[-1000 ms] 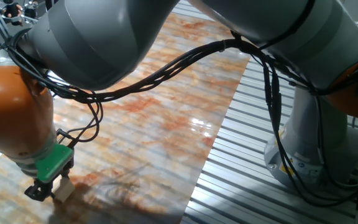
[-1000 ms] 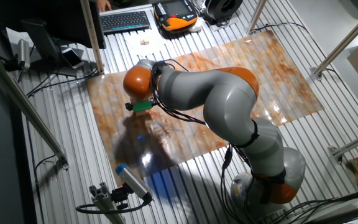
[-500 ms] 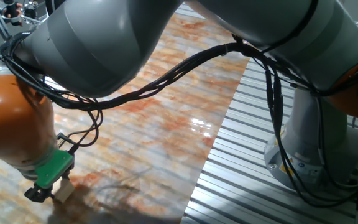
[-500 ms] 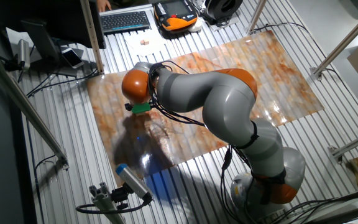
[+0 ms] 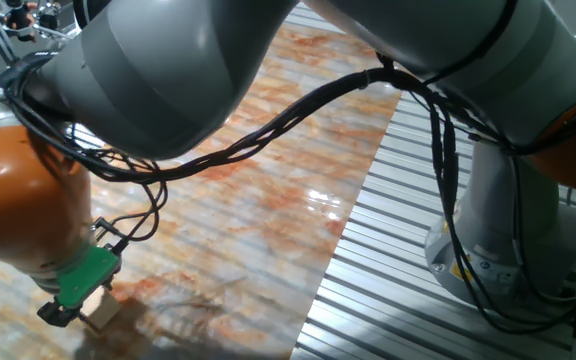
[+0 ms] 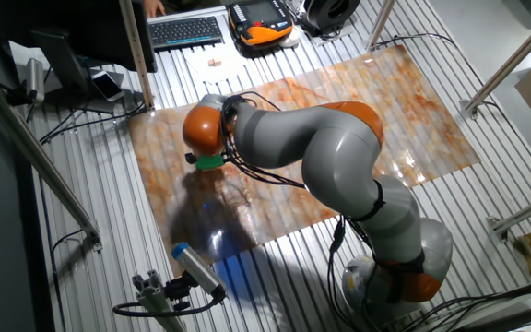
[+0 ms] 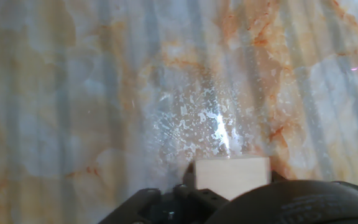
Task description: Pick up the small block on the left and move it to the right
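The small block is a light-tan wooden cube at the bottom left of the marbled mat. My gripper, on a green mount under the orange wrist, stands over it with dark fingers against its side. It looks open around the block, close to the mat. In the hand view the block sits at the bottom edge between dark gripper parts. In the other fixed view the gripper is at the mat's left part, and the arm hides the block.
The arm's grey links and black cables hang over the mat. The robot base stands on the ribbed metal table to the right. A keyboard, a white paper with two tiny cubes and an orange pendant lie beyond the mat.
The orange wrist and green mount have shifted slightly down in one fixed view. The block has stayed in place, like the fingers.
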Tool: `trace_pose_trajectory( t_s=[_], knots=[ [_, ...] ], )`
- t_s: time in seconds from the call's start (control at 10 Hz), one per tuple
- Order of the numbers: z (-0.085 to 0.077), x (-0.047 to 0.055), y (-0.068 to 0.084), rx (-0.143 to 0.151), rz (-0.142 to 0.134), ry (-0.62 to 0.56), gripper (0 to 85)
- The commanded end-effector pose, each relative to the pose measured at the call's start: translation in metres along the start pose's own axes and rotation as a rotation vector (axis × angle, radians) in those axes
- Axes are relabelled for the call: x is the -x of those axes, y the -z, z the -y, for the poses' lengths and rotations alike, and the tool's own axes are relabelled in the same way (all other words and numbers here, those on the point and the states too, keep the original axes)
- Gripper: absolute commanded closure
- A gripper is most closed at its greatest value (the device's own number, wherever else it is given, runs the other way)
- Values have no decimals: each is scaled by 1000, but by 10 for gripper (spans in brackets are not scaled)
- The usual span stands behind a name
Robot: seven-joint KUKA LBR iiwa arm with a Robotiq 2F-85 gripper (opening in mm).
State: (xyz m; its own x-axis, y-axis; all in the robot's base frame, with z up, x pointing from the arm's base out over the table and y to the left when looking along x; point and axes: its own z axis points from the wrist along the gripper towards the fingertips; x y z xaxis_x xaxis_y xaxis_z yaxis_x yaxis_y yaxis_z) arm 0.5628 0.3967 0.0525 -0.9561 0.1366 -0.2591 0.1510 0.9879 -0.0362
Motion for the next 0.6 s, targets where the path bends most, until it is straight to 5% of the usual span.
trace_pose_trajectory(
  t_s=[0.0,0.5],
  knots=[
    [0,0,0,-6,1,-5,170],
    [-3,1,2,-10,-6,-19,170]
  ],
)
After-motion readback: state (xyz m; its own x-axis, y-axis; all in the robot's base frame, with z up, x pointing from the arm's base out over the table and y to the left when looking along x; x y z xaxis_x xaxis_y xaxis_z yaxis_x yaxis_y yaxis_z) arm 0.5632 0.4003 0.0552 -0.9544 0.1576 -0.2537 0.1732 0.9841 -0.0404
